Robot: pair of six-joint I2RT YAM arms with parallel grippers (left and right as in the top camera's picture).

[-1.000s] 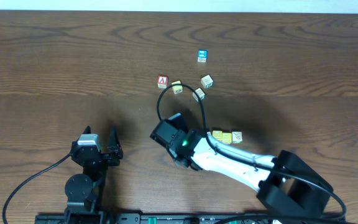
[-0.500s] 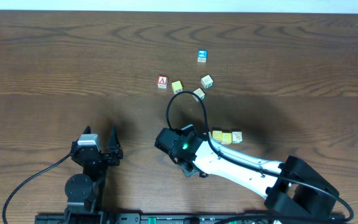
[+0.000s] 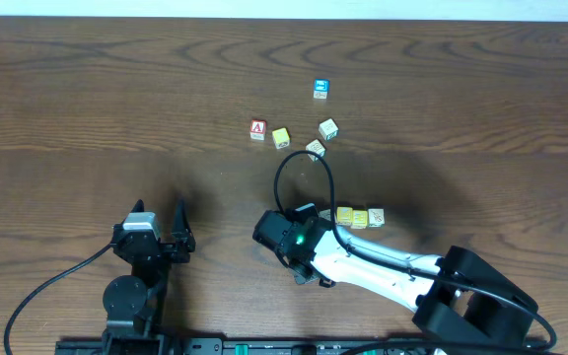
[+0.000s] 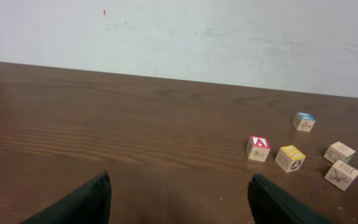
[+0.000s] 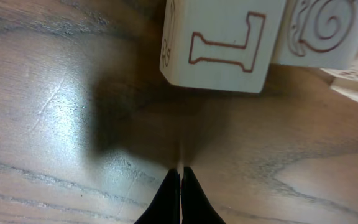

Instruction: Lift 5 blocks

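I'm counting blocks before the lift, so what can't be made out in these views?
Overhead: the fingertips of the right gripper are hidden under the right arm; markings on the row of blocks are too small to read.
Right wrist: the L block and spiral-marked block are cut off by the top edge.
Left wrist: that row lies outside the frame.
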